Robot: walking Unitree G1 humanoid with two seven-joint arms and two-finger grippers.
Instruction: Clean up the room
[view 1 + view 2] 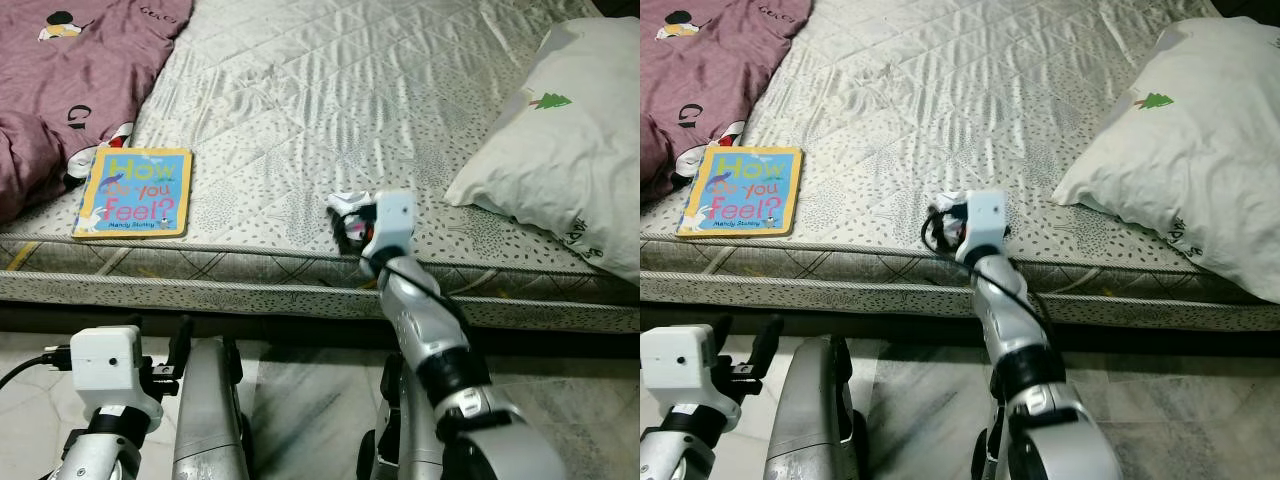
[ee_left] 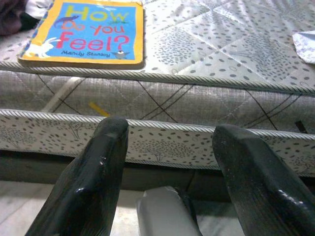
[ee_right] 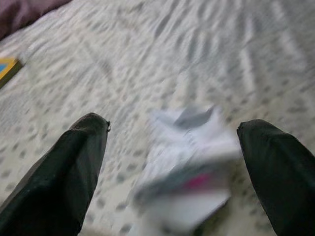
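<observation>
Down at our left side, our left gripper (image 1: 165, 365) hangs low in front of the mattress edge, fingers spread with nothing between them; the left wrist view looks past those two black fingers (image 2: 91, 182) at the side of the mattress (image 2: 162, 101), so this arm seems parked out of the way while the other one works.

Our right arm stretches forward over the bed edge, and our right gripper (image 3: 172, 162) has its fingers wide apart, straddling a small crumpled white wrapper (image 3: 189, 162) with a pink and grey patch. The wrapper lies on the mattress close to the front edge, between the fingers but not yet pinched, as far as the blurred wrist view lets us judge. We read the open stance as an approach, set wide so the fingers can pass on either side of the scrap before closing.

Well off to the left, a children's book (image 1: 134, 192) lies flat near the same edge, just beside a maroon blanket (image 1: 70, 70). A white pillow (image 1: 565, 150) rests on the right, well apart from the wrapper.
</observation>
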